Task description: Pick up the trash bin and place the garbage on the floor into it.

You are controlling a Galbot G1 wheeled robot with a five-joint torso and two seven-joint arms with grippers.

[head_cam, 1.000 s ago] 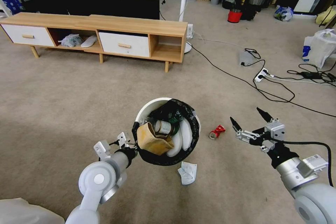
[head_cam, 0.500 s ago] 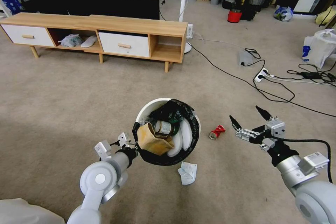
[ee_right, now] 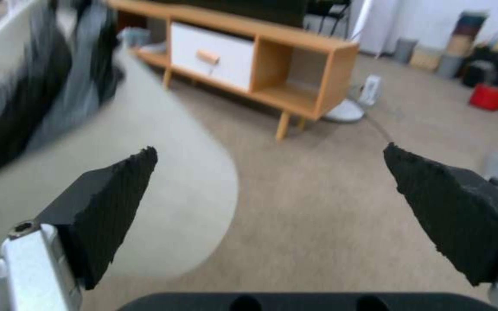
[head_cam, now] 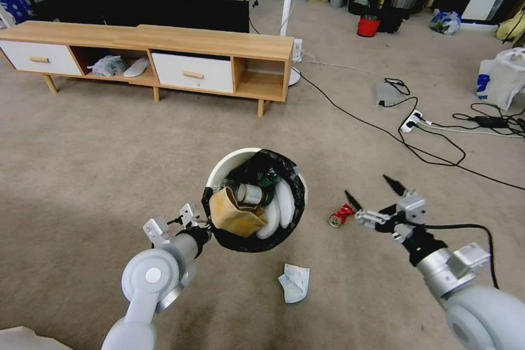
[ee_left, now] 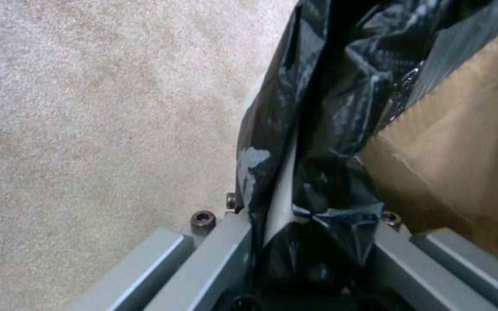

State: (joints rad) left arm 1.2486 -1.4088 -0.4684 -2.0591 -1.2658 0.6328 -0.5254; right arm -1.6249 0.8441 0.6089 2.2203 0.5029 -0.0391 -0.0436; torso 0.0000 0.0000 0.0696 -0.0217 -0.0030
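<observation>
In the head view my left gripper [head_cam: 203, 228] is shut on the near rim of the trash bin [head_cam: 224, 163], a white bin with a black bag, held above the floor [head_cam: 109, 164]. In it lie a brown carton [head_cam: 235, 214] and a green can [head_cam: 252, 194]. The left wrist view shows the left gripper [ee_left: 309, 218] clamped on the bag-covered rim [ee_left: 318, 129]. My right gripper [head_cam: 369, 189] is open, just right of a crushed red can [head_cam: 342, 214] on the carpet. A crumpled tissue [head_cam: 295, 283] lies in front of the bin. The open right gripper [ee_right: 269, 151] has the bin's side [ee_right: 174, 194] close by.
A low wooden TV stand [head_cam: 164, 49] crosses the back left. Black cables and a power strip [head_cam: 410, 120] run over the carpet at the right. A large white plastic bag [head_cam: 503, 79] and a red bucket [head_cam: 368, 25] stand farther off.
The head view has shifted slightly. My right gripper has moved left and lower, closer to the crushed red can, still open. The left gripper keeps its hold on the bin.
</observation>
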